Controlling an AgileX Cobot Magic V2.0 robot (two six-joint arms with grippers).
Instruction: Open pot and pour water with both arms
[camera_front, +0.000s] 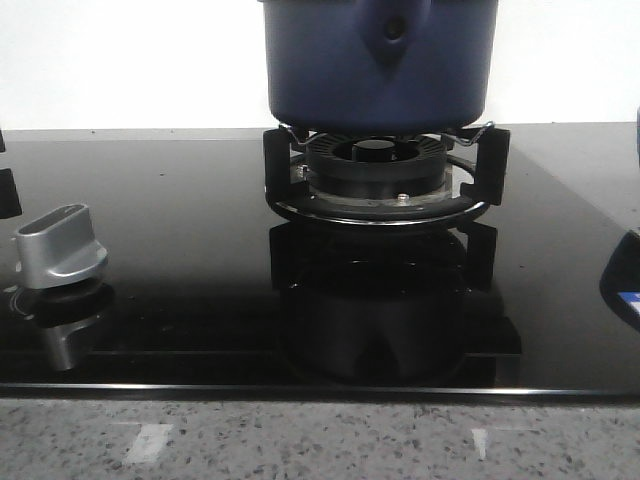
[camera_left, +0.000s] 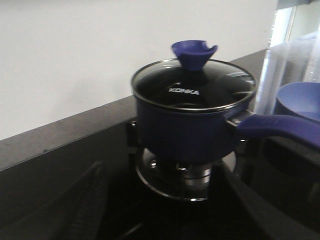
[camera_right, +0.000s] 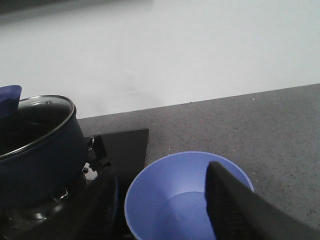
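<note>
The dark navy pot (camera_front: 380, 60) stands on the gas burner (camera_front: 378, 170) at the back of the black hob. In the left wrist view a glass lid (camera_left: 200, 85) with a blue knob (camera_left: 194, 52) covers the pot (camera_left: 185, 130), and its blue handle (camera_left: 280, 127) sticks out sideways. My left gripper (camera_left: 157, 163) is open, short of the pot and lower than its lid, with nothing between its fingers. Over a light blue bowl (camera_right: 175, 210) hangs my right gripper (camera_right: 161, 169), open, beside the pot (camera_right: 35, 160). The water does not show.
A silver stove knob (camera_front: 62, 245) sits at the hob's front left. The light blue bowl (camera_left: 300, 97) rests on the grey counter (camera_right: 240, 130) just off the hob's edge, with a clear container (camera_left: 277, 70) next to it. A white wall runs behind.
</note>
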